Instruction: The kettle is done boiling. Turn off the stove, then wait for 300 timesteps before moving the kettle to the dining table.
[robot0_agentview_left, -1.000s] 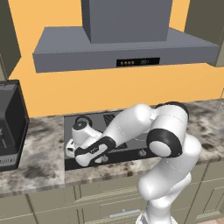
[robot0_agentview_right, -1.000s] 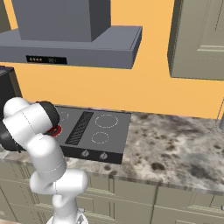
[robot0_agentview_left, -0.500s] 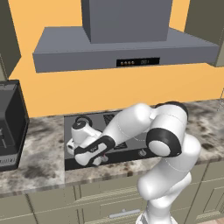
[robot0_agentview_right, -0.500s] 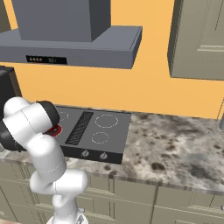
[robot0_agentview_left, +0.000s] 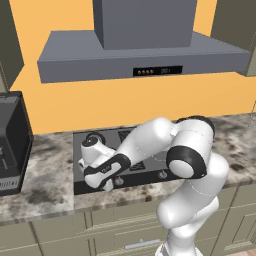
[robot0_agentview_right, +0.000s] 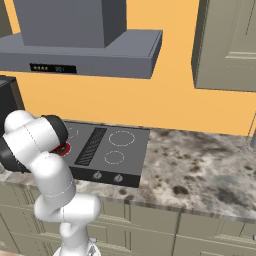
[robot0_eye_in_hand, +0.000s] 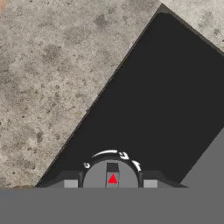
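Observation:
The stove (robot0_agentview_right: 112, 150) is a dark cooktop set into the speckled wall counter. My gripper (robot0_agentview_left: 106, 185) reaches down to its front left corner. In the hand view my gripper (robot0_eye_in_hand: 110, 183) straddles a round grey knob (robot0_eye_in_hand: 112, 173) with a red triangle mark, one light grey fingertip (robot0_eye_in_hand: 70, 183) close to each side, open around it. The kettle is mostly hidden by my hand: its black arched handle (robot0_agentview_left: 92, 135) shows above the wrist, and a red patch of the lit burner (robot0_agentview_right: 62, 149) peeks past the arm. The dining table is out of view.
A grey range hood (robot0_agentview_left: 140, 55) hangs over the cooktop. A black appliance (robot0_agentview_left: 10, 140) stands on the counter at the left. Speckled counter (robot0_agentview_right: 205, 170) stretches right of the stove under a wall cabinet (robot0_agentview_right: 225, 45). Further knobs (robot0_agentview_right: 118, 178) line the stove's front.
The hand has turned at the front left knob; the arm, the kettle and the view stay as they were.

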